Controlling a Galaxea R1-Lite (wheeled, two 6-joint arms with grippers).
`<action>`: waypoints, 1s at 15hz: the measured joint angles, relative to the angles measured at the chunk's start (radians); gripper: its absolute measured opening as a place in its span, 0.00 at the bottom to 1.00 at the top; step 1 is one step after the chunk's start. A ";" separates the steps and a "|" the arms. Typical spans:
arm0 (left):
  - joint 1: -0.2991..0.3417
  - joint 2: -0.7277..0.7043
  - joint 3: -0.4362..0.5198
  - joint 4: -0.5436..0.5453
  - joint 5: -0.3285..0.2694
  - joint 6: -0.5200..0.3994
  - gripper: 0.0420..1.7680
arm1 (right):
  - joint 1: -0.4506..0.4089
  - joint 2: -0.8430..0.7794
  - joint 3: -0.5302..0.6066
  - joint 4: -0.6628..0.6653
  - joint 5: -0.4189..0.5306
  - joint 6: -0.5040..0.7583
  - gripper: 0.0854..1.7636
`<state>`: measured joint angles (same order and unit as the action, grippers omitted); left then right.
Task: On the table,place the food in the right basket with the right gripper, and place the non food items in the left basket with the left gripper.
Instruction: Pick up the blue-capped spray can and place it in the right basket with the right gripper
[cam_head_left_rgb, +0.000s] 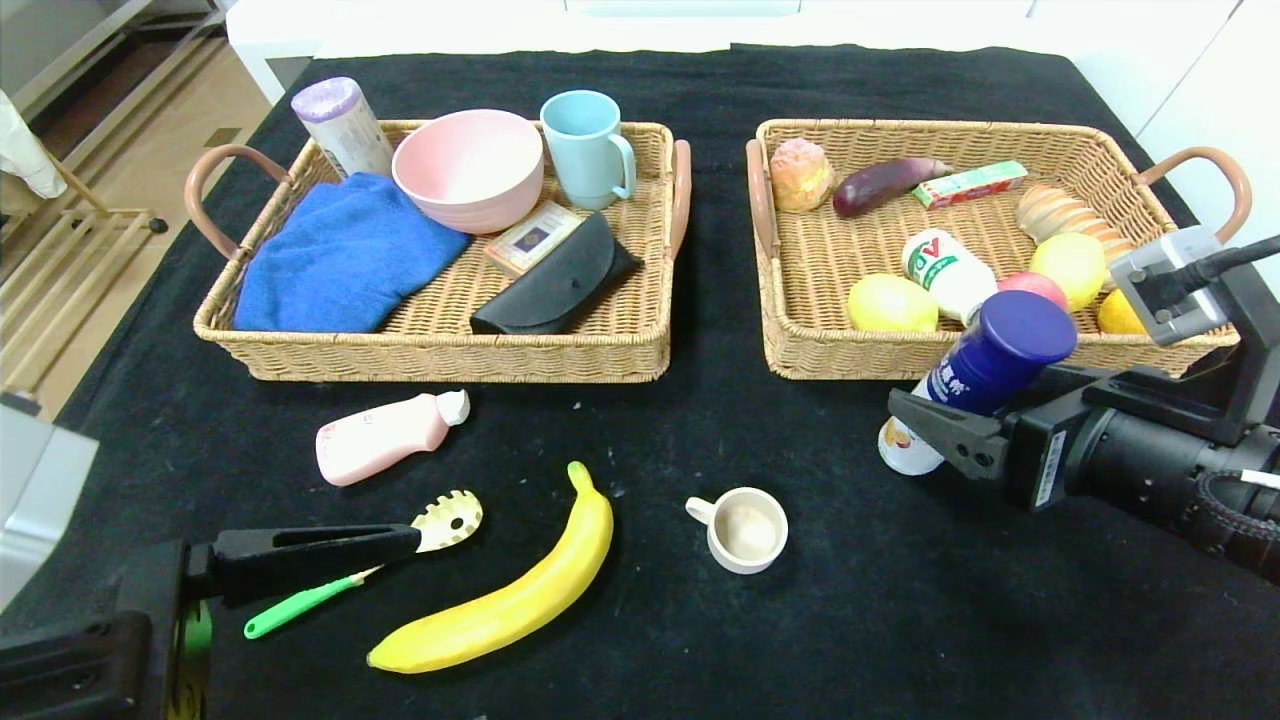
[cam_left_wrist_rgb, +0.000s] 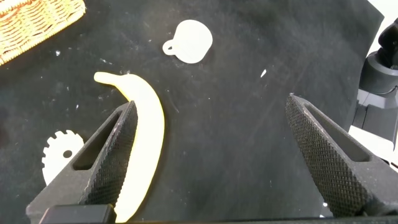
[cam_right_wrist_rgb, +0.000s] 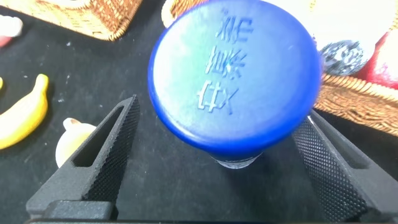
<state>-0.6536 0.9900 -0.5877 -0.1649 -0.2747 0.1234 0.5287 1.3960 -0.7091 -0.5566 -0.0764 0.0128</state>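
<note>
Right hand (cam_head_left_rgb: 925, 425) is released, its fingers either side of the blue-capped bottle (cam_head_left_rgb: 985, 375), w/ the bottle tilted on the counter (cam_head_left_rgb: 700, 620) just in front of the right basket (cam_head_left_rgb: 800, 340). Left hand (cam_left_wrist_rgb: 208, 162) also released, hovering near-left over the banana (cam_head_left_rgb: 510, 600).

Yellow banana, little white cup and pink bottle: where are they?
Yellow banana (cam_head_left_rgb: 520, 595), head view, middle of its curved body.
Little white cup (cam_head_left_rgb: 746, 530), head view, inside its bowl.
Pink bottle (cam_head_left_rgb: 375, 437), head view, middle of its lying body.

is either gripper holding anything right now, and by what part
Nothing is held. The right gripper has open jaws around the blue-capped bottle, not closed; the left gripper is open and empty.
</note>
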 joint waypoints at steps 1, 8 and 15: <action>0.000 -0.001 0.000 0.000 0.000 0.000 0.97 | 0.000 0.003 -0.001 -0.001 -0.003 0.001 0.97; 0.000 -0.002 0.000 0.000 0.000 0.003 0.97 | -0.001 0.006 0.003 -0.002 -0.022 0.001 0.47; 0.000 -0.007 0.001 0.001 0.000 0.005 0.97 | -0.002 0.000 0.008 -0.001 -0.020 -0.001 0.45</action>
<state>-0.6536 0.9828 -0.5864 -0.1640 -0.2747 0.1283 0.5268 1.3964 -0.7013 -0.5574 -0.0962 0.0115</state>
